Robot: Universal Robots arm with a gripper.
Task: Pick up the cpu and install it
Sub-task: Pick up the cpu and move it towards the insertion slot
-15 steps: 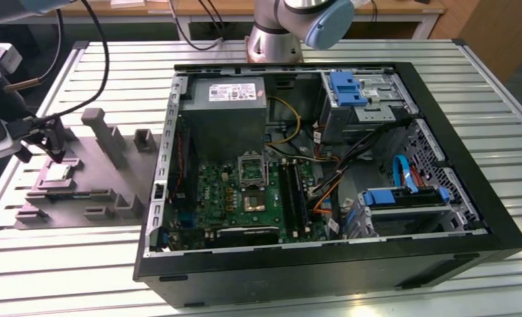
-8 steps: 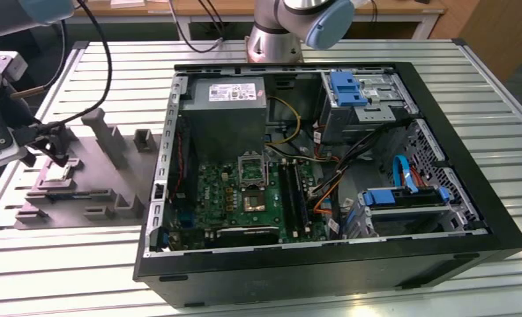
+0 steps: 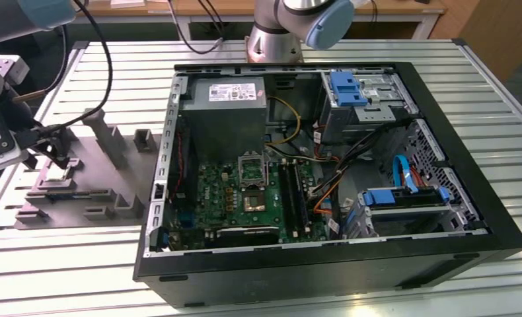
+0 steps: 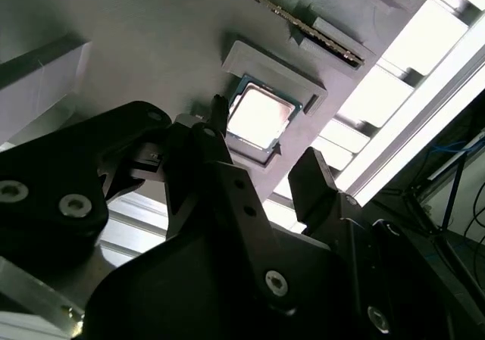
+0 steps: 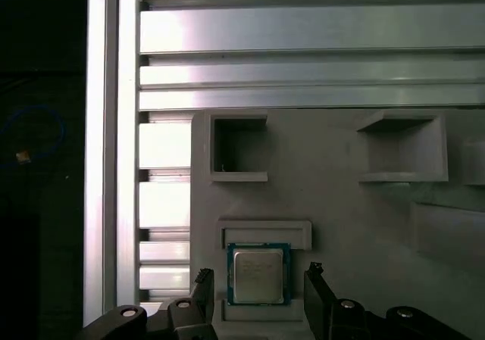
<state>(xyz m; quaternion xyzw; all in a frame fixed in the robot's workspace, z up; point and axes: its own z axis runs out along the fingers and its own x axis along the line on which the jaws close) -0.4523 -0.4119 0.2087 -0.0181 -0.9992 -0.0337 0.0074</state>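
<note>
Your pincer (image 5: pixel 258 273) stands open over the grey fixture plate (image 5: pixel 341 211), its two dark fingers (image 5: pixel 318 291) spread wide and gripping nothing. The cpu (image 5: pixel 258 274) lies flat between them, silvery top up, seated in a shallow framed pocket of the plate. In the first wrist view you can see a strip of plate between each side of the chip and the finger next to it, so neither finger touches it (how high the tips ride above the plate I cannot tell). Beyond the chip from the pincer, the plate carries two deeper square pockets (image 5: pixel 239 147), and past those run the pale metal slats of the bench (image 5: pixel 303 29). In the exterior view the pincer hangs over the plate's end farthest from the open computer case (image 3: pixel 332 267). The case lies on its side on the bench well apart from the pincer, with the plate's upright blocks (image 3: pixel 111 142) in between.
</note>
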